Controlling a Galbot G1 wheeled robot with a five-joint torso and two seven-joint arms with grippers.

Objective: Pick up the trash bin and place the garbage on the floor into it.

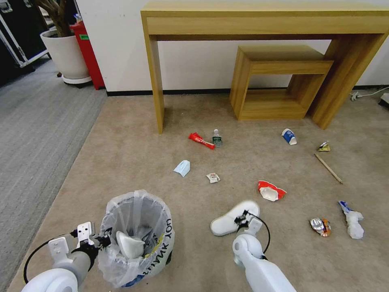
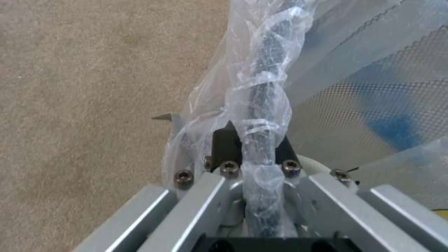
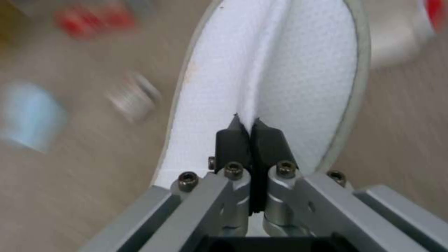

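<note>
I see the floor [image 1: 133, 154], beige carpet, running up to a wooden desk [image 1: 263, 20] with a smaller wooden stand [image 1: 279, 77] beneath it.

The trash bin [image 1: 137, 237] sits at lower left of the head view, its plastic liner bag [image 2: 261, 87] draped over the rim. One white slipper [image 1: 129, 244] already lies inside it.

My left tool [image 2: 254, 140] is clenched on the bin rim through the liner, at the side of the bin nearest the left arm.

My right tool [image 3: 246, 131] is clenched on a fold of the upper of a second white slipper [image 1: 233, 218], which is to the right of the bin, being lifted off the carpet.

Remaining garbage is scattered on the floor beyond: a crumpled white paper [image 1: 353, 222], a red-and-white wrapper [image 1: 270, 191], a red packet [image 1: 200, 140], a paper cup [image 1: 289, 136], a blue mask [image 1: 182, 167], a crushed can [image 1: 320, 226], a wooden stick [image 1: 328, 168], a small bottle [image 1: 217, 138] and a small wrapper [image 1: 213, 177].
</note>
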